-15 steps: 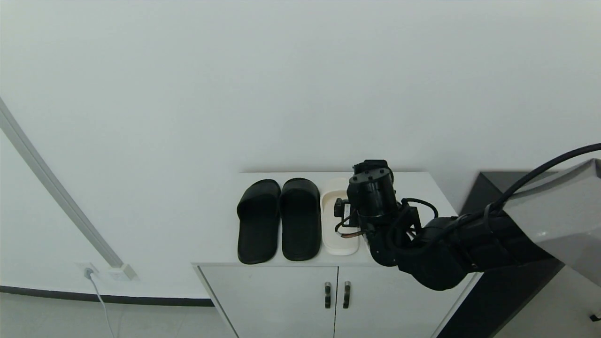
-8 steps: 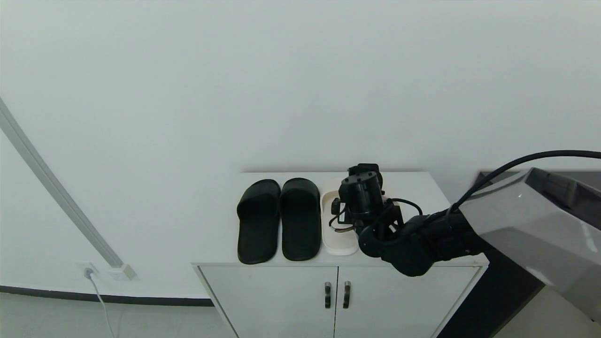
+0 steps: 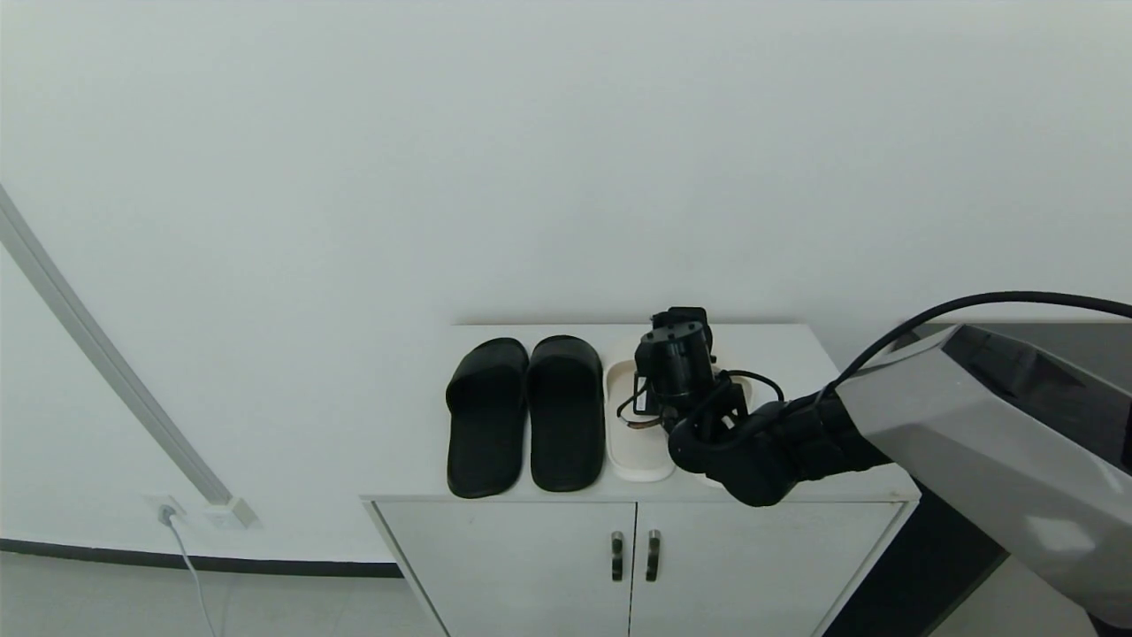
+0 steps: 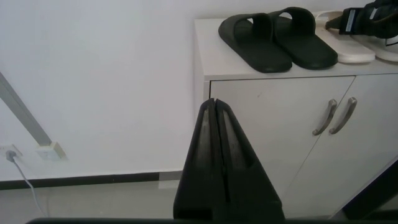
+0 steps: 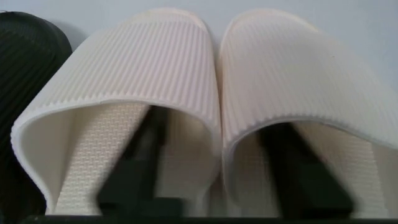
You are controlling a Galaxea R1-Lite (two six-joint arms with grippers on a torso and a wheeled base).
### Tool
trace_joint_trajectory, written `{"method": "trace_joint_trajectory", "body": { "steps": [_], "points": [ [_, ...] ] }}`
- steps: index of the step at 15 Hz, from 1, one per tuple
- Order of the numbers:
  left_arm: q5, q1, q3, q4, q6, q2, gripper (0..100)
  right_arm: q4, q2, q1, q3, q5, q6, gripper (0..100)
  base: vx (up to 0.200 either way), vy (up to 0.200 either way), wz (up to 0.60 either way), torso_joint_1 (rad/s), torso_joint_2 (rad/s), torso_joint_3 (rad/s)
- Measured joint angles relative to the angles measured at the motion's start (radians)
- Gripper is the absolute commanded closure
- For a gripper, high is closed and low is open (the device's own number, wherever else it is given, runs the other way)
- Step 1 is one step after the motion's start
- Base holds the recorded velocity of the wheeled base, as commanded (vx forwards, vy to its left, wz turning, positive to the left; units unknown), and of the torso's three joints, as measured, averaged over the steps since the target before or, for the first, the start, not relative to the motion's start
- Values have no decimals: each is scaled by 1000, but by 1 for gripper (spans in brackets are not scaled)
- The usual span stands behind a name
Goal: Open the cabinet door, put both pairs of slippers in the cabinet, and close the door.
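A pair of black slippers [image 3: 522,411] lies on the white cabinet's top [image 3: 796,354], left of a pair of white slippers [image 3: 632,442]. My right arm [image 3: 690,389] hangs over the white pair and hides most of the right one. In the right wrist view my right gripper [image 5: 214,155] is open, with one dark finger [image 5: 137,168] under the strap of each white slipper [image 5: 155,68]. The cabinet doors [image 3: 531,566] are closed, their two handles [image 3: 633,555] side by side. My left gripper [image 4: 214,109] is shut on nothing, low in front of the cabinet's left side.
A wall rises right behind the cabinet. A socket with a white cable [image 3: 168,515] is on the wall low at the left, under a slanted grey duct [image 3: 106,354]. A dark panel [image 3: 920,575] stands against the cabinet's right side.
My right arm has moved forward and down toward the wall, sliding its gripper into the white slippers. The slippers and doors have not moved.
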Motion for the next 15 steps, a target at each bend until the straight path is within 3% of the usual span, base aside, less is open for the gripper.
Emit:
{"method": "trace_joint_trajectory", "body": {
  "steps": [10,12,15],
  "points": [
    [1,0,0,0,-17,0,100,3,-103,0,92,0,-26,100,0,0,0,0,0,0],
    [0,0,0,0,-15,0,100,-9,-189,2,174,53,-54,100,0,0,0,0,0,0],
    [0,0,0,0,-15,0,100,-53,-401,4,409,226,-125,100,0,0,0,0,0,0]
  ]
}}
